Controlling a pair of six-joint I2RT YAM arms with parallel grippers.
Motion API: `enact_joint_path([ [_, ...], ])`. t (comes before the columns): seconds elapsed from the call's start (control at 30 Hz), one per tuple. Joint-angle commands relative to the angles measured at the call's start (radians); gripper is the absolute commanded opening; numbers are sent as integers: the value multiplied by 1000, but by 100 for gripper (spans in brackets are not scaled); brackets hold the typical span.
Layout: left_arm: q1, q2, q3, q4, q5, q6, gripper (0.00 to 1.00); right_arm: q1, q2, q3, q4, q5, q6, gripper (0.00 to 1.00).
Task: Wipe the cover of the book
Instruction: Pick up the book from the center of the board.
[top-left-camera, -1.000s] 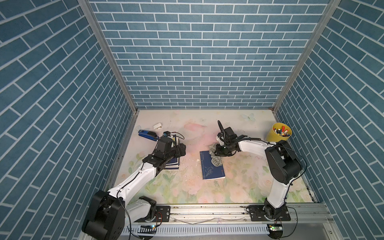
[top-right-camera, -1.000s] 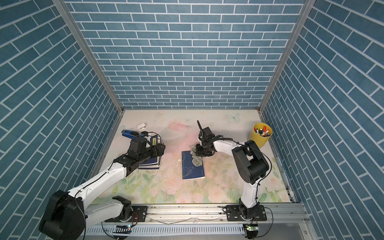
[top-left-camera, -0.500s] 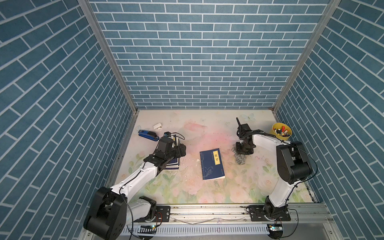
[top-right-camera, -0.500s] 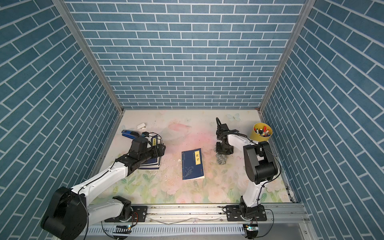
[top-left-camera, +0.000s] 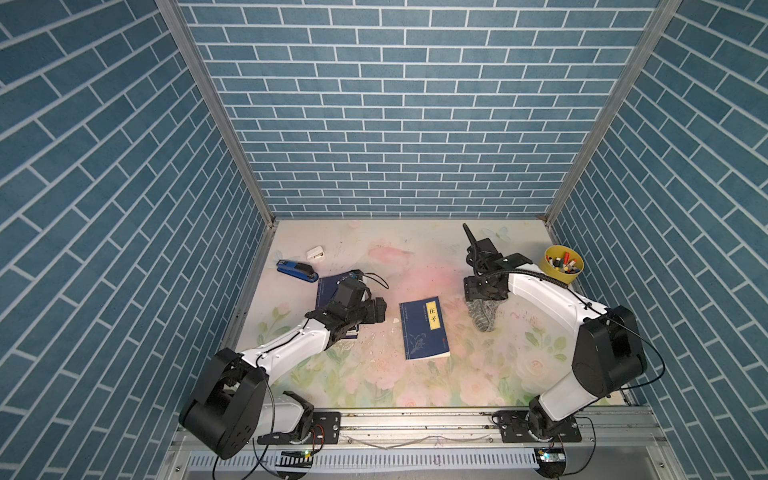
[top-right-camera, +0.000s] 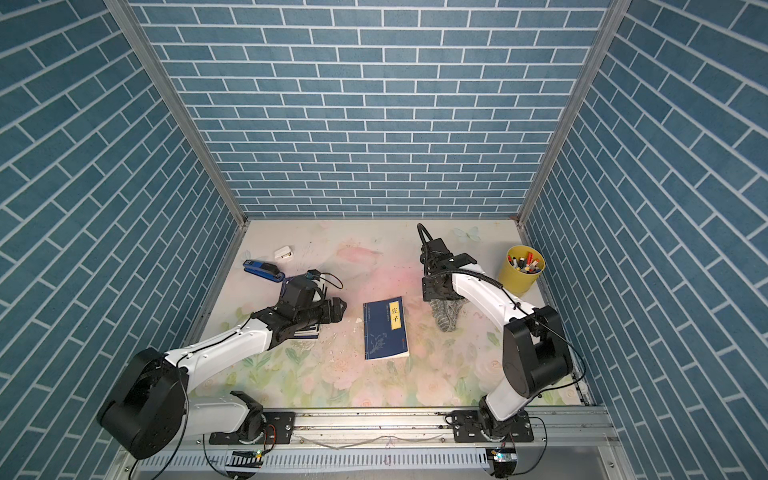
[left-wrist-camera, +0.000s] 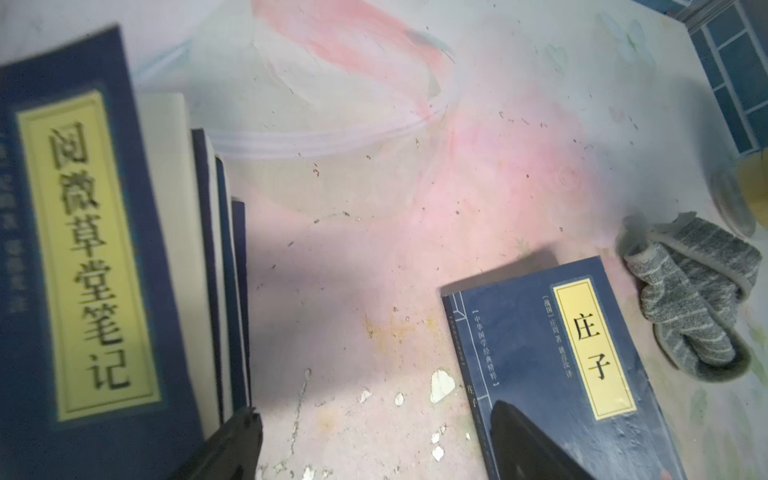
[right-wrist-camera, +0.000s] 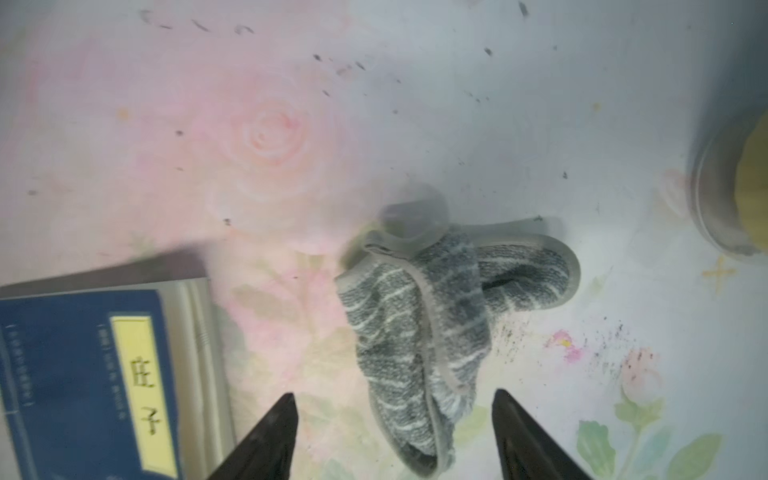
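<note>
Floral tabletop (top-left-camera: 415, 386) fills my screen, boxed in by blue brick-pattern walls (top-left-camera: 395, 124); nearest me runs the metal rail (top-left-camera: 415, 422) carrying both arm bases; past it, near the middle of the table, the blue book (top-left-camera: 424, 328) lies flat and closed, cover up, with a yellow title label at its far right corner; white flecks (left-wrist-camera: 440, 384) dot the table off its left edge; my left gripper (top-left-camera: 380, 311) hangs to the left of the book, apart from it, and in the left wrist view its fingers (left-wrist-camera: 232, 444) stand wide apart with nothing held between them; to the right of the book, near its far corner but not touching, the grey striped cloth (top-left-camera: 482, 316) lies crumpled on the table; my right gripper (right-wrist-camera: 395, 397) points down over the cloth's far end; in the right wrist view its fingers are spread, one on each side of the cloth, a gap showing at each side, so it grips nothing; how high it hangs above the cloth I cannot tell; behind the left gripper a stack of blue books (top-left-camera: 326, 286) sits partly hidden by the arm; farther on, near the left wall, lie a blue stapler (top-left-camera: 296, 271) and a small white box (top-left-camera: 316, 253); at the far right a yellow cup (top-left-camera: 561, 270) of pens stands by the right wall.
</note>
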Motion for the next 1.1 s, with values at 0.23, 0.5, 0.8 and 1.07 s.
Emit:
enact_joint_path([
  [0.23, -141, 38, -53, 52, -24, -115, 90, 207, -12, -118, 96, -105, 119, 70],
  [0.5, -206, 57, -140, 129, -7, -196, 88, 268, 13, -251, 149, -134, 203, 58],
  [0.8, -245, 75, -166, 194, 8, -234, 84, 280, 40, -321, 244, -180, 232, 42],
  [1.07, -259, 138, -192, 330, 95, -286, 78, 291, 90, -327, 305, -236, 258, 35],
])
